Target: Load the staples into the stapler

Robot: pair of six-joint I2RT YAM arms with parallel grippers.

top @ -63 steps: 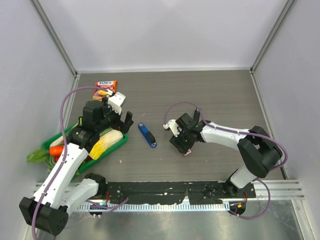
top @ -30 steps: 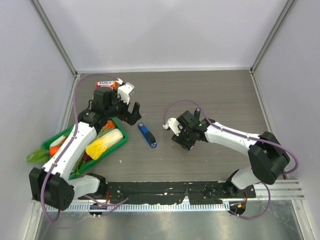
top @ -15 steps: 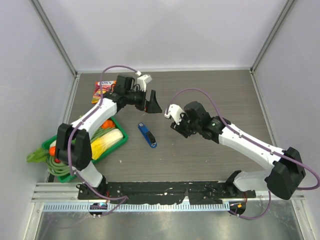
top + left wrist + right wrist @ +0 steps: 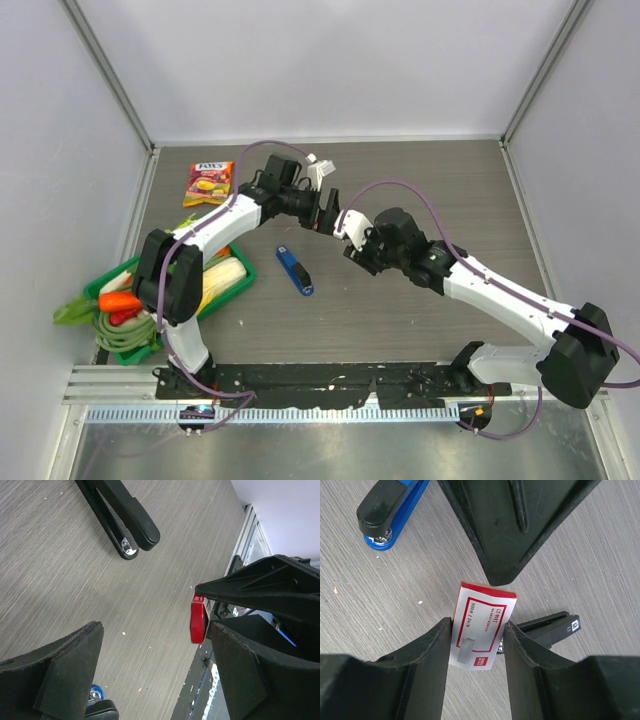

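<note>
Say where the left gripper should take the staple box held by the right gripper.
Likely the staple box's red-edged end, approached head-on, pinching its broad faces: the right gripper clamps the narrow sides, leaving only that end protruding.

1 blue stapler (image 4: 294, 271), prob. 1 black stapler (image 4: 131, 511), 1 staple box (image 4: 481, 630), 1 snack pkt (image 4: 209, 183)

The top camera looks steeply down on the whole table (image 4: 420, 180) from behind the arm bases (image 4: 187, 365) (bottom edge). Both wrist cameras sit close over the tabletop, sharing the red box (image 4: 480, 630) and black stapler (image 4: 135, 515).
</note>
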